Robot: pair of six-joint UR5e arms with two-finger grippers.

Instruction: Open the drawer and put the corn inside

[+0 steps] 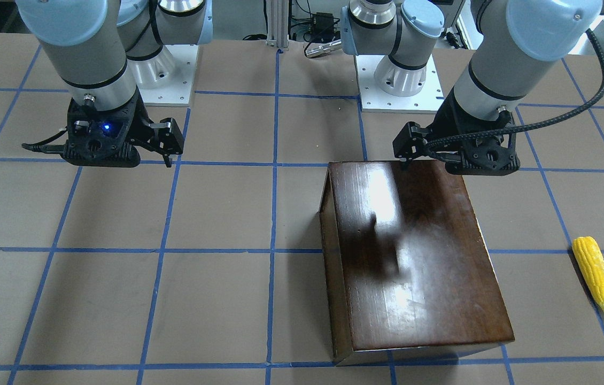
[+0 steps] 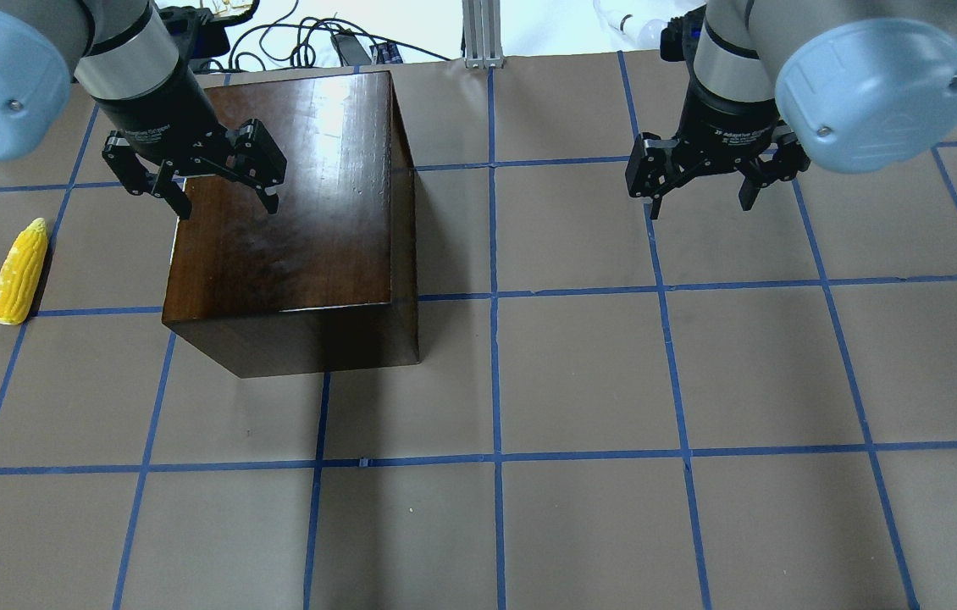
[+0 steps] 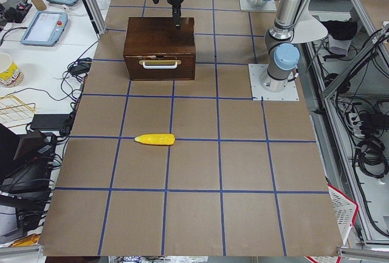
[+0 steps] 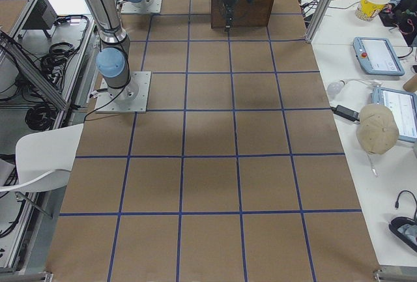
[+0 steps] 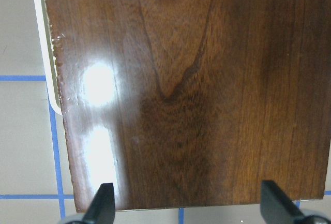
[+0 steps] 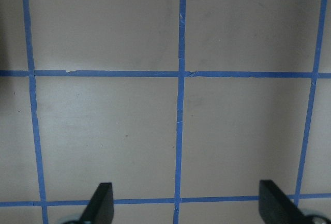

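On the robot's left half of the brown paper-covered table with blue tape grid [image 2: 580,373] stood the glossy dark-brown wooden box [image 2: 292,212], its worn dark-brown drawer front [image 3: 187,68] fully shut and facing the robot's left. A pale bar handle [image 3: 160,62] ran across that front. The small yellow corn cob with bumpy kernels [image 2: 18,271] lay flat on the table on the same side, well apart from the box and untouched. The left gripper [image 2: 227,203] hovered above the box's top with its jaws spread wide and nothing between them. The right gripper [image 2: 699,199] hung over bare table, well away from the box, likewise wide open and empty. Neither step of the task had been done. By judgement, the handle is the only sound purchase on the drawer: stiff, standing proud of the panel, best pinched at its middle and drawn straight outward. The polished box may slide on the paper if the drawer binds, so bracing could be needed. The cob looked light and probably rigid; its kernels should give friction, but the taper could squeeze it out of a tip grasp, so the thicker middle is the advisable hold.
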